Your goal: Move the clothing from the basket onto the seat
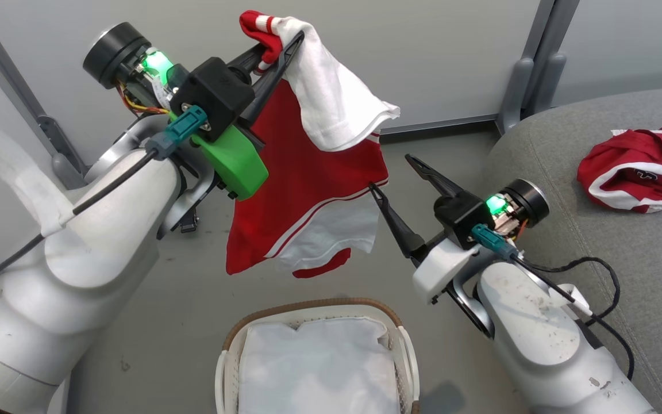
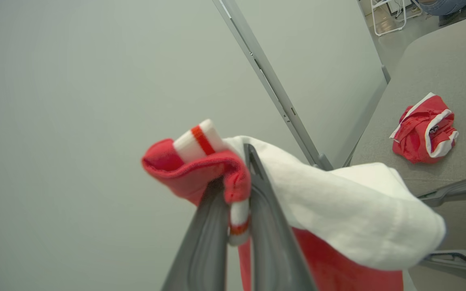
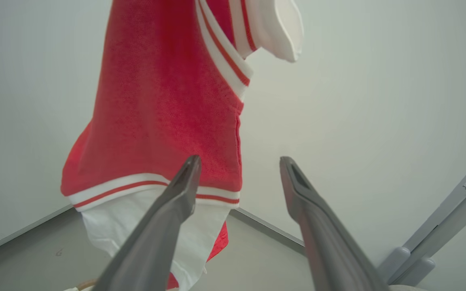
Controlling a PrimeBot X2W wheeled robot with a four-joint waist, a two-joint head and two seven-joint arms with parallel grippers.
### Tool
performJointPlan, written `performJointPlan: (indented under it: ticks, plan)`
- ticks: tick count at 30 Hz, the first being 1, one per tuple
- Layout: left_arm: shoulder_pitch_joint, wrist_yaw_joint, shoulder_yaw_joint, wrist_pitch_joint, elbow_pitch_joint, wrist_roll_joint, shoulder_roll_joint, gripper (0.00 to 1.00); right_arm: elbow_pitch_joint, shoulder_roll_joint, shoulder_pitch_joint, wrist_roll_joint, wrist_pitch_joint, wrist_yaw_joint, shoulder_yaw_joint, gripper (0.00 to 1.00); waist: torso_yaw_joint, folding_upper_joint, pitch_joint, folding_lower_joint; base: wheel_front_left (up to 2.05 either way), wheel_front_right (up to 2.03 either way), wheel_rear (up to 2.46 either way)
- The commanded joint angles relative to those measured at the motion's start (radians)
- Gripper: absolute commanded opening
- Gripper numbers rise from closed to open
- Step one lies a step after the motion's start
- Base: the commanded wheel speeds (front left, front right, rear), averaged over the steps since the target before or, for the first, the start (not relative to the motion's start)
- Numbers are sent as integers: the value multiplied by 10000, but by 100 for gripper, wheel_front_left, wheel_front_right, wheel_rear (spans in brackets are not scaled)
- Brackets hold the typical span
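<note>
Left claw: clenched on the red-and-white striped cuff of the garment, raised high against the wall
Garment: red with white hems, hanging free from the left claw, with a white part draped over one finger; its lowest end is above the basket and clear of it
Right claw: jaws spread wide, holding nothing; one fingertip sits at the garment's side edge by the white stripe, and I cannot tell whether it touches
Basket: on the floor between the two arms, below the garment
Liner: white cloth lying in the basket
Second garment: red and white, bunched on the seat, well in from its rounded edge
Seat: grey, to the robot's right, just beside the right arm
</note>
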Motion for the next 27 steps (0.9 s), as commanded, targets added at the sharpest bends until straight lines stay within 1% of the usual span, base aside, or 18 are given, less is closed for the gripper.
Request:
performJointPlan:
  ticks: [1, 8, 11, 14, 15, 16, 17, 18, 19, 20, 25, 27]
  plan:
    - [-205, 9, -55, -81, 46, -59, -45, 0, 210, -35, -290, 20, -24, -14, 205, 100, 29, 0, -22, 1, 0, 0, 0]
    - [-270, 12, -391, -200, 85, -206, -222, 0, 1174, -165, -1205, 301, -24, -14, 1005, 100, 192, 0, -143, 1, 0, 0, 0]
    - [-297, 12, -540, -282, 37, -294, -286, 0, 1657, -187, -1501, 618, -23, -14, 1522, 100, 276, 0, -185, 1, 0, 0, 0]
    - [-283, 12, -660, -357, -21, -450, -353, 0, 2051, -176, -1714, 1178, -24, -14, 2104, 100, 343, 0, -217, 1, 0, 0, 0]
    - [-259, 12, -724, -390, -52, -594, -414, 0, 2263, -168, -1873, 1587, -24, -14, 2462, 81, 380, 0, -234, 1, 0, 0, 0]
    - [-251, 12, -752, -398, -63, -642, -430, 0, 2367, -164, -1935, 1772, -24, -14, 2646, 43, 399, 0, -242, 1, 0, 0, 0]
    - [-247, 12, -777, -398, -70, -676, -441, 0, 2435, -161, -1978, 1909, -24, -14, 2772, 35, 413, 0, -246, 1, 0, 0, 0]
    - [-220, 12, -808, -410, -74, -742, -456, 0, 2486, -160, -2024, 2084, -24, -14, 2899, 18, 432, 0, -250, 1, 0, 0, 0]
    - [-185, 12, -828, -433, -75, -778, -455, 0, 2506, -161, -2054, 2208, -24, -14, 2977, 6, 445, 0, -254, 1, 0, 0, 0]
    - [-122, 12, -826, -445, -60, -825, -427, 0, 2516, -178, -2080, 2311, -24, -14, 3049, 0, 455, 0, -260, 1, 0, 0, 0]
    - [331, 155, -689, -608, 72, -1142, -290, 0, 2359, -346, -1939, 2610, -24, -14, 3190, 0, 457, 0, -283, 1, 0, 0, 0]
    - [645, 290, -572, -742, 114, -1317, -271, 17, 2273, -409, -1836, 2692, -24, -14, 3076, 0, 439, 0, -291, 1, 0, 0, 0]
